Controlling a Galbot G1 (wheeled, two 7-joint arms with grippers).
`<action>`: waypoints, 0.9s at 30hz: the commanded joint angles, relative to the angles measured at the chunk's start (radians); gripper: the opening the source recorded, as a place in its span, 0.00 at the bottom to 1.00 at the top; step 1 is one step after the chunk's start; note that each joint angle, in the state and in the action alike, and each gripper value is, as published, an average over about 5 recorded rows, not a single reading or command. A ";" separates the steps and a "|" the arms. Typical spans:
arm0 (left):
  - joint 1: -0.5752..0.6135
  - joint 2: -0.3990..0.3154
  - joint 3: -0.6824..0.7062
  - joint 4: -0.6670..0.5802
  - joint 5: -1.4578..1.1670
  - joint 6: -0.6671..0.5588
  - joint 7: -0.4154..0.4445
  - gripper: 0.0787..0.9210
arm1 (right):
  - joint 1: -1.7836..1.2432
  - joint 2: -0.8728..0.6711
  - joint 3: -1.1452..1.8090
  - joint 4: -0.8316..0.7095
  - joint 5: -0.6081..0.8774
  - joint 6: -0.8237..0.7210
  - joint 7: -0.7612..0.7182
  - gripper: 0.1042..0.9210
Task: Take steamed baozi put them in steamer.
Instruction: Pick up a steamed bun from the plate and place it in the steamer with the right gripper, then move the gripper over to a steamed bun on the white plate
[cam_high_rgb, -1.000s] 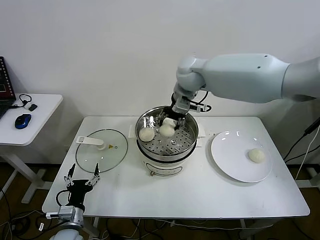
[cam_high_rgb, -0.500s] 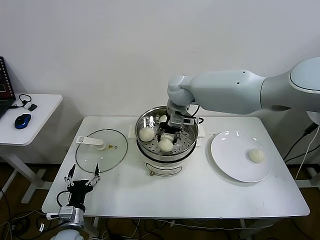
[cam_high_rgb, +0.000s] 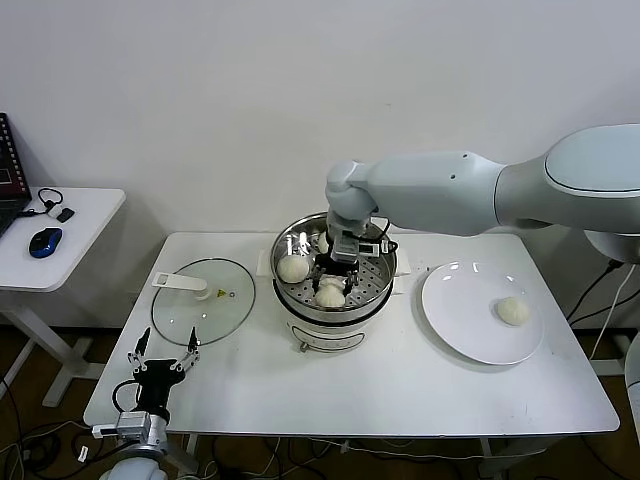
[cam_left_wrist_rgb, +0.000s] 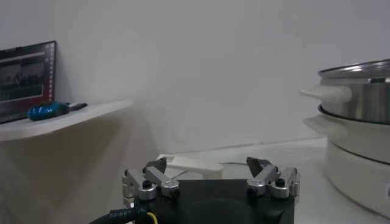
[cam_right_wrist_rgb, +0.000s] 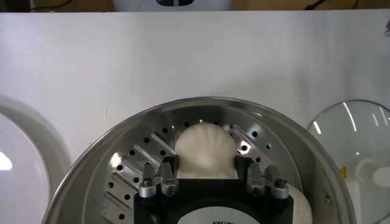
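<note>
Landmark: the steamer (cam_high_rgb: 336, 262), a shiny steel pot on a white cooker base, in the middle of the white table (cam_high_rgb: 400, 390).
Head view only: the whole table, with one baozi (cam_high_rgb: 293, 267) on the steamer's holed floor toward the glass lid (cam_high_rgb: 203, 301), and another baozi (cam_high_rgb: 513, 311) alone on the white plate (cam_high_rgb: 470, 335) on the steamer's other side.
Right wrist view only: a close look down into the steamer (cam_right_wrist_rgb: 183, 146), where the front baozi (cam_right_wrist_rgb: 205, 148) sits on the holed tray near the front wall.
Left wrist view only: the steamer's side wall (cam_left_wrist_rgb: 359, 97) from low down, and a blue mouse (cam_left_wrist_rgb: 46, 111) on a side desk.
Right gripper (cam_high_rgb: 334, 278): inside the steamer, low over the front baozi (cam_high_rgb: 331, 292).
Right fingers (cam_right_wrist_rgb: 159, 176): apart, one on each side of the front baozi; whether the tips press the dough cannot be told.
Front baozi and fingers: the bun lies between the two fingers and pokes out past them.
Left gripper (cam_high_rgb: 166, 352): parked above the table near its front edge, below the glass lid, far from the steamer.
Left fingers (cam_left_wrist_rgb: 145, 181): wide apart, holding nothing.
</note>
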 joint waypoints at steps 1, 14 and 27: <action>-0.004 0.002 0.000 0.001 0.000 0.001 0.000 0.88 | -0.004 0.015 -0.004 -0.042 0.010 0.012 0.016 0.71; -0.003 0.004 0.000 -0.016 0.002 0.010 0.004 0.88 | 0.218 -0.016 -0.115 -0.028 0.341 0.052 -0.163 0.88; 0.002 0.017 0.009 -0.021 0.006 0.017 0.004 0.88 | 0.479 -0.347 -0.385 0.209 0.710 -0.628 -0.069 0.88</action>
